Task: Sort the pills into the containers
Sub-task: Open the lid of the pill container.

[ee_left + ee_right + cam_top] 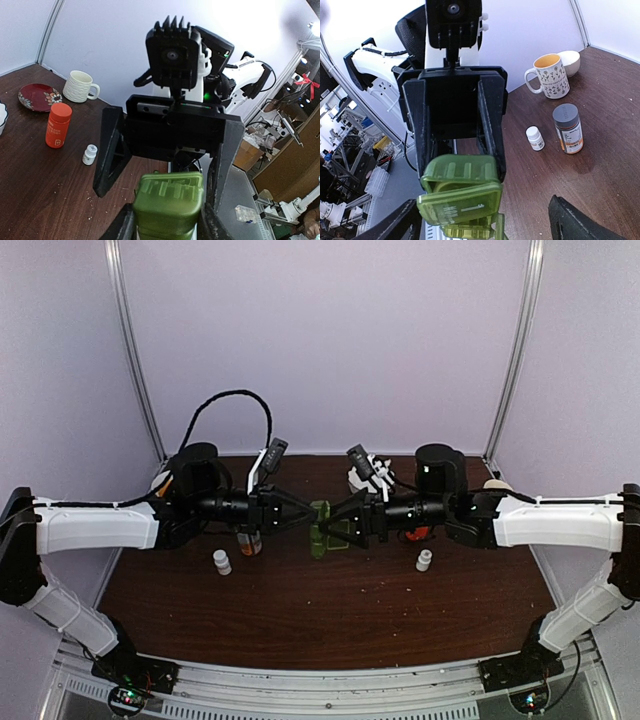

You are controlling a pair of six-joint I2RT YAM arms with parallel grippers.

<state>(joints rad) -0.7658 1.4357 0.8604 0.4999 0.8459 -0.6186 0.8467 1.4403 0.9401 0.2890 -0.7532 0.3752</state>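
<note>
The left claw (306,513) and the right claw (485,201) meet tip to tip above the middle of the brown table (330,620). The green pill box (460,192) is between them, lifted off the table. The left claw is closed narrow on it: in the left wrist view the box sits squeezed between this claw's own two fingers at the bottom edge, with its ribbed end turned to the camera. The right claw stands wide. Its two fingers (111,155) pass on either side of the box, and I see no contact with it in any view. In the right wrist view at least one hinged lid of the box is swung open and faces the camera.

On the table under the left arm stands a grey-capped bottle (568,127) with an orange label, and just beside it a small white bottle (535,137). A flowered mug (549,75) and a white bowl (569,61) stand near the back wall. On the right arm's side are an orange bottle (58,125), a second small white bottle (90,154), a cream mug (82,86) and a red plate (39,95).
</note>
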